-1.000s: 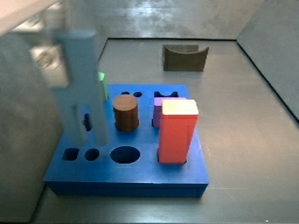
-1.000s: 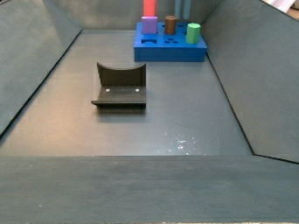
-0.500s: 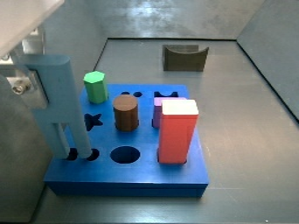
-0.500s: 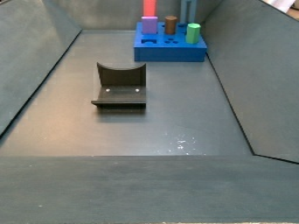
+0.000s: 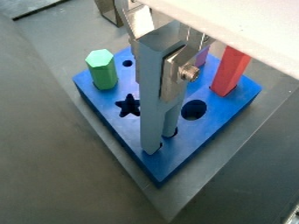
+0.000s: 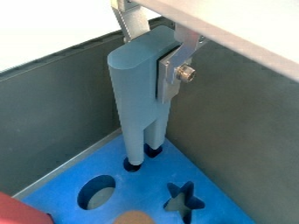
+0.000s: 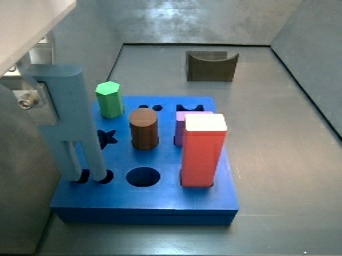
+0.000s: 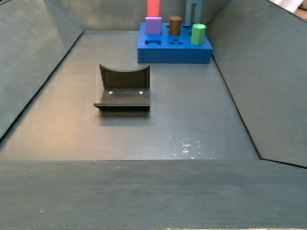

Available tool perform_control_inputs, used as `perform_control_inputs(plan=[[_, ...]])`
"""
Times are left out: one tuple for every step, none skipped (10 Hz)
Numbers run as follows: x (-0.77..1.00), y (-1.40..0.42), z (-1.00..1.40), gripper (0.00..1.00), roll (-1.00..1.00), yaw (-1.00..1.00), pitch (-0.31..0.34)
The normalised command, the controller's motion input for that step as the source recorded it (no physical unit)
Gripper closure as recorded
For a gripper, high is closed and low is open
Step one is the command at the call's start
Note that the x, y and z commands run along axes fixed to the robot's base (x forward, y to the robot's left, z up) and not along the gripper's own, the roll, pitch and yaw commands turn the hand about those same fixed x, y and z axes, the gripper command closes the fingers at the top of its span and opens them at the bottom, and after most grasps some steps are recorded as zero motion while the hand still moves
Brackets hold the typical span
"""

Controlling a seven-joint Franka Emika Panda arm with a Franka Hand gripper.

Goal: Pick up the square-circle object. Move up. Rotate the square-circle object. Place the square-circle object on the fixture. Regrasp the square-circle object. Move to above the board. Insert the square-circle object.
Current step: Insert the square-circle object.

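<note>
One end effector (image 7: 88,178) over board (image 7: 160,205)

The gripper (image 5: 160,150) has silver metal fingers, holding a pale steel-blue two-pronged block and reaching down from a white body; a small silver bracket (image 5: 176,68) sits on one side, fixed by a round screw (image 6: 184,73); dark holes in the board below.
</note>
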Motion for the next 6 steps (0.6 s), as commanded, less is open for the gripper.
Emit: perform_control_inputs(plan=[[0.09, 0.00, -0.15, 1.00, 0.01, -0.11, -0.156], [0.00, 0.00, -0.18, 1.00, 0.03, -0.12, -0.164], [0.01, 0.00, -0.20, 1.00, 0.03, -0.05, -0.114], [0.00, 0.00, -0.20, 1.00, 0.05, -0.07, -0.159], [0.00, 0.00, -0.20, 1.00, 0.03, -0.03, -0.114], [0.03, 0.00, -0.25, 1.00, 0.06, -0.11, -0.180]])
